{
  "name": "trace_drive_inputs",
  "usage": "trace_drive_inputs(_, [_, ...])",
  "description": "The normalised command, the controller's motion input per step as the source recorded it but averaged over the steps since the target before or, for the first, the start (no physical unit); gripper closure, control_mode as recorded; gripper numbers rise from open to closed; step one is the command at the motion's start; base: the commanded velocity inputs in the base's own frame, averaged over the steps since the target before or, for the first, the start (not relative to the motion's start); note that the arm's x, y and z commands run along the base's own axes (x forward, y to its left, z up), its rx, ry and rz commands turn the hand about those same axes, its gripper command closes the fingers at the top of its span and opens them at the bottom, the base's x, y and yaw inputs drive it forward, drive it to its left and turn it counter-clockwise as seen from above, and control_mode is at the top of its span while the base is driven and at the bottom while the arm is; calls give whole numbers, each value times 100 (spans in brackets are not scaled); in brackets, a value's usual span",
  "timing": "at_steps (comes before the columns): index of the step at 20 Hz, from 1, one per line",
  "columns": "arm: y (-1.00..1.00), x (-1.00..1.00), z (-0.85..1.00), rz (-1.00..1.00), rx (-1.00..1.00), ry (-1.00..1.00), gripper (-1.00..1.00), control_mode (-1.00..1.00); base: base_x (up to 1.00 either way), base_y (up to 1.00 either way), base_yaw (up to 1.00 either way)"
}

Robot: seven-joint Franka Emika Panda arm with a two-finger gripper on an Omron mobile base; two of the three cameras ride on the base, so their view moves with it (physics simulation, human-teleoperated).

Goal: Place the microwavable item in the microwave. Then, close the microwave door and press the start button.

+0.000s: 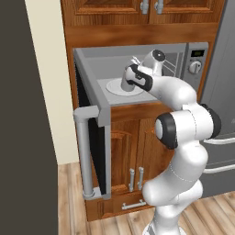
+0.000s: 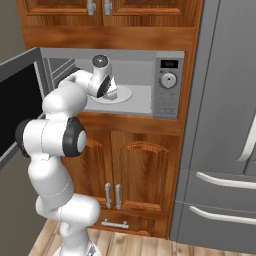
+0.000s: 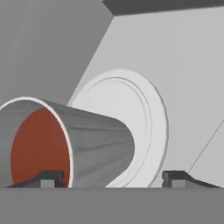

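Observation:
The microwavable item (image 3: 96, 140), a pale grey cup with a reddish-brown inside, stands on the round white turntable (image 3: 146, 109) inside the microwave (image 1: 92, 57). My gripper (image 3: 111, 178) reaches into the cavity and straddles one side of the cup. Its jaws are open: the right fingertip (image 3: 175, 177) stands clear of the cup wall, and the left one sits by the rim. From the left base the cup (image 1: 126, 84) shows just below my hand. The microwave door (image 1: 94, 137) hangs wide open to the left, with its vertical bar handle (image 1: 85, 151) toward me.
The control strip with display and round knob (image 2: 169, 80) sits at the microwave's right end. Wooden cabinets (image 2: 140, 165) lie above and below, and a grey fridge (image 2: 225, 125) stands to the right. The open door (image 2: 20, 100) juts out on the left, beside my arm.

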Motion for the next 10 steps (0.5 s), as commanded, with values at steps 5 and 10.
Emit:
trace_drive_inputs(5, [0, 0, 15, 0, 0, -14, -100, -100, 0, 0, 0])
trace_drive_inputs(10, [0, 0, 26, 0, 0, -22, -100, -100, 0, 0, 0])
